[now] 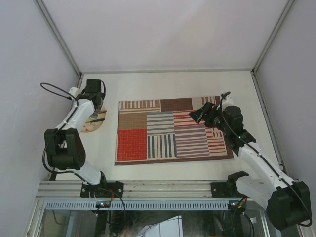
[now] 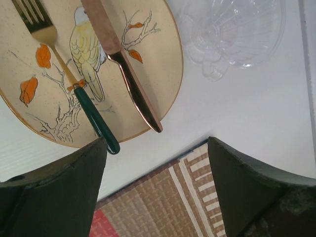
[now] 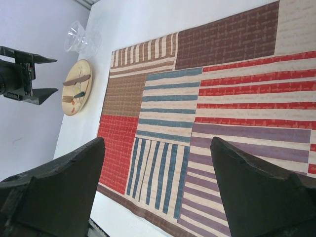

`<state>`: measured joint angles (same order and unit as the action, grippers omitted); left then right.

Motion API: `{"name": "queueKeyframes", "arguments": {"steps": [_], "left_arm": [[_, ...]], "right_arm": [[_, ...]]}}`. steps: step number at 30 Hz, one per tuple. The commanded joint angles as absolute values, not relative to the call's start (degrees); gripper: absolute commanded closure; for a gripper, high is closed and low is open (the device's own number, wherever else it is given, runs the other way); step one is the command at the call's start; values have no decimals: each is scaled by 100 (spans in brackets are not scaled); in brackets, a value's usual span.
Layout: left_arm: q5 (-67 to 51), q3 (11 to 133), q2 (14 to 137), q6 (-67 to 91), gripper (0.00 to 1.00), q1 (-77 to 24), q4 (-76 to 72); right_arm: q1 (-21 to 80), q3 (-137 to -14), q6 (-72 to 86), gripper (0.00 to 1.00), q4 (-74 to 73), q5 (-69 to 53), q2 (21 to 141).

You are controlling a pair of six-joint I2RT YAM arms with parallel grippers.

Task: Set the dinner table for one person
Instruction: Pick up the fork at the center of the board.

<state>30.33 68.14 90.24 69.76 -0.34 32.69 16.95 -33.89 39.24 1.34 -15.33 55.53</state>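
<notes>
barely started here: the placemat [image 1: 173,131] lies flat on the dinner table [image 1: 173,89], but the plate [image 2: 163,59] with the fork [image 2: 91,116] and knife [image 2: 131,84] across it, plus the glass [image 2: 237,29], sit off the mat over by our left gripper [image 2: 155,148], so we reckon all of it needs moving over and laying out. that left gripper is spread wide with nothing in it, the plate's edge just past its fingertips and bare table right beneath. our right gripper [image 3: 158,148] is wide open and empty too, hovering over the mat with the table underneath and stretching beyond it.
</notes>
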Motion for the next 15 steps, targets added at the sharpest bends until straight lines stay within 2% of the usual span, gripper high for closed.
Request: {"name": "queueKeyframes", "arguments": {"steps": [1, 7, 15], "left_arm": [[3578, 7505, 9188, 6678, 14, 41, 3742], [3822, 8055, 9617, 6360, 13, 102, 4326], [3400, 6833, 8842, 6479, 15, 100, 3544]], "right_arm": [[1662, -3401, 3911, 12, 94, -1461, 5346], [1661, -3380, 3920, 12, 64, -1485, 5216], [1741, -3475, 4117, 13, 135, -1560, 5164]]}}
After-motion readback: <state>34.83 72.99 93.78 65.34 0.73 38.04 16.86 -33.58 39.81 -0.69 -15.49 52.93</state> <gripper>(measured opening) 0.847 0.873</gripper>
